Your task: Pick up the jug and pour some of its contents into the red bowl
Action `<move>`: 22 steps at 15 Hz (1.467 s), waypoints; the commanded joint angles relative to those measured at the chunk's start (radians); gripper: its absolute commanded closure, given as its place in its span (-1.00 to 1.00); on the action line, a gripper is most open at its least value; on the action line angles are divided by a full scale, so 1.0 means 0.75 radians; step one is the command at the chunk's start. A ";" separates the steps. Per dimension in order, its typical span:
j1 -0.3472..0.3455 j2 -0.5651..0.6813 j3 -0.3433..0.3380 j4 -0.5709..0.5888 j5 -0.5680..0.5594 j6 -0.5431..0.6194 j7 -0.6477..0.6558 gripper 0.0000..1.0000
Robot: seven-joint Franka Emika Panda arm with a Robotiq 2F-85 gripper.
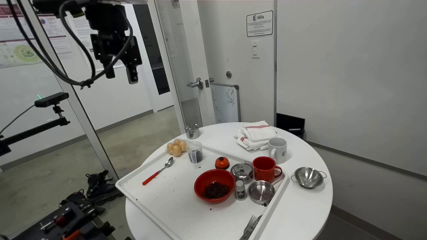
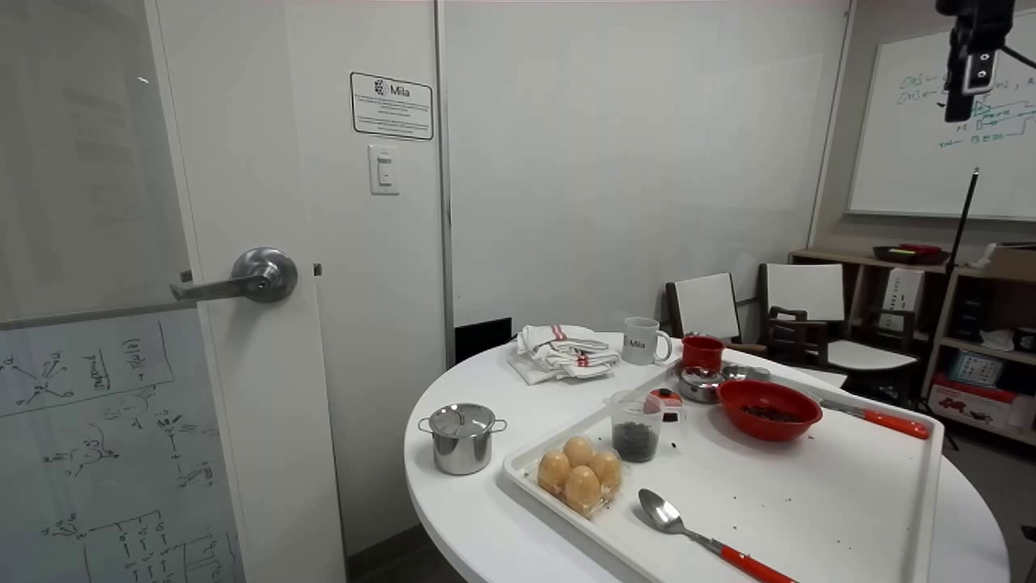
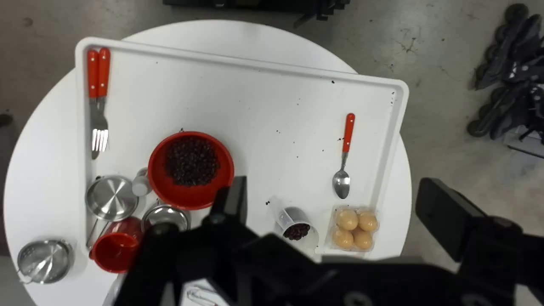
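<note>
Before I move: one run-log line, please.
black gripper: open, empty | small see-through jug: upright, dark beans inside | wide red bowl: dark beans inside

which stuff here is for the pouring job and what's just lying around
Part of the job:
jug, upright with dark beans in it
red bowl, with more of them inside
gripper, open and holding nothing

Just lying about, among others:
red-handled spoon
eggs
fork
red mug
white mug
folded towels
colander
steel pot

On the tray [image 3: 263,106], the jug [image 3: 294,217] and the red bowl [image 3: 182,195] both contain dark beans [image 3: 192,162]; the pincer [image 3: 333,191] has its jaws wide apart.
</note>
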 commanded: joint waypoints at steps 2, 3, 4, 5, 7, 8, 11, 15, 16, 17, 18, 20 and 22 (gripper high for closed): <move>0.023 -0.115 0.073 -0.147 -0.119 0.234 -0.110 -1.00; 0.035 -0.122 0.082 -0.169 -0.135 0.293 -0.133 -1.00; 0.052 -0.112 0.095 -0.184 -0.148 0.356 -0.153 -1.00; 0.076 -0.096 0.101 -0.195 -0.151 0.407 -0.188 -1.00; 0.142 -0.001 0.101 -0.177 -0.106 0.444 -0.265 -1.00; 0.100 -0.063 0.099 -0.178 -0.121 0.393 -0.193 -1.00; 0.112 -0.043 0.103 -0.180 -0.119 0.397 -0.190 -1.00; 0.105 -0.020 0.085 -0.151 -0.112 0.372 -0.198 -1.00; 0.108 0.048 0.088 -0.093 -0.121 0.330 -0.206 -1.00; 0.109 0.108 0.098 -0.045 -0.131 0.294 -0.200 -1.00; 0.121 0.194 0.115 0.023 -0.141 0.245 -0.204 -1.00; 0.137 0.311 0.152 0.118 -0.167 0.172 -0.209 -1.00; 0.152 0.402 0.189 0.189 -0.215 0.151 -0.247 -1.00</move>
